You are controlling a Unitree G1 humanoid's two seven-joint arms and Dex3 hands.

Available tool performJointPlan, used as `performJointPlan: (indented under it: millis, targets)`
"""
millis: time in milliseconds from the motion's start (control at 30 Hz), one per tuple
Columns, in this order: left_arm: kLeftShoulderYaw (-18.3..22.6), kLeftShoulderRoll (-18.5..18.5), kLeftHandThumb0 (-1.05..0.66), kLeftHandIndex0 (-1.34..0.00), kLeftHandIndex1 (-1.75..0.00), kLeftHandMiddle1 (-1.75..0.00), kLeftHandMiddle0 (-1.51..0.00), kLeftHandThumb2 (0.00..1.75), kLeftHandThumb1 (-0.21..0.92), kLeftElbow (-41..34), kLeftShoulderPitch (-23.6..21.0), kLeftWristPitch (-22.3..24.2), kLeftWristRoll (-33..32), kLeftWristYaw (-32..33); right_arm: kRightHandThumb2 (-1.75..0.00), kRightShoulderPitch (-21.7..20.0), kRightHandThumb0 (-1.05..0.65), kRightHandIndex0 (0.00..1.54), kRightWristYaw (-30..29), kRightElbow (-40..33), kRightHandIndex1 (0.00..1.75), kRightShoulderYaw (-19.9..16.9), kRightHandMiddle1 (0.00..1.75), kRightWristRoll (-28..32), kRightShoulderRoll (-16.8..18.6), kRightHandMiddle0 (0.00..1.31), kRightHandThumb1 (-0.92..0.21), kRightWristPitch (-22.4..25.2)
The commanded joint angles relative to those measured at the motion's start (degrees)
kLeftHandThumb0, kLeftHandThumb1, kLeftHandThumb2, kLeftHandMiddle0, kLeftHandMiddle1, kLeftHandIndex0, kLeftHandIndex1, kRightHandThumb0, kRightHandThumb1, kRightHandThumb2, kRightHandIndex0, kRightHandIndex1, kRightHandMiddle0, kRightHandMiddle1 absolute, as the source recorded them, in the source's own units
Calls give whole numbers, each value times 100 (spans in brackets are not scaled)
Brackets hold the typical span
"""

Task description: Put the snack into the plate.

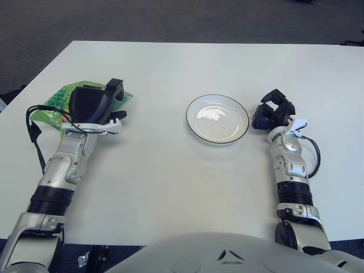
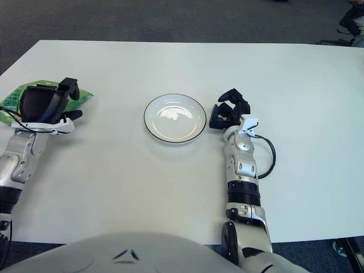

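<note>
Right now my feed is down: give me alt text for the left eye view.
The left robot hand is over a green snack bag at the white table's left side. An empty white plate sits mid-table, with the idle right robot hand just right of it.

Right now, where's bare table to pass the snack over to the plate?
Bare table runs between the left hand and the plate, plus the whole near strip between both forearms. Crowded spots: the snack bag under the left hand, and the right hand close beside the plate's right rim.
</note>
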Motion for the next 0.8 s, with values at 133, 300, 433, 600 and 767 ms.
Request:
performJointPlan:
  millis: [133,300,433,600,767]
  targets:
    - [-48,221,-44,-49,-174,-175,-60,112,46,-473,154,436,349,-403,-175,432,-1,89,78,370,175,22,172,-10,27,69,7,181]
    - [-100,309,-42,-43,-174,-175,-45,101,55,-639,207,603,562,-610,-175,419,-1,89,107,400,175,28,172,-11,8,70,7,185]
    - [-70,425,-40,-39,-174,-175,-40,94,61,-845,289,661,650,-806,-175,407,-1,89,134,433,175,37,172,-3,-10,69,7,178]
    - [114,490,-39,-34,-175,-175,-44,86,67,-1622,581,728,680,-1149,-175,399,-1,89,183,450,175,46,174,4,-32,68,6,197]
    - [179,334,-38,-31,-174,-175,-58,79,72,-2458,844,948,856,-1584,-175,377,-1,88,202,475,175,53,174,2,-51,68,6,220]
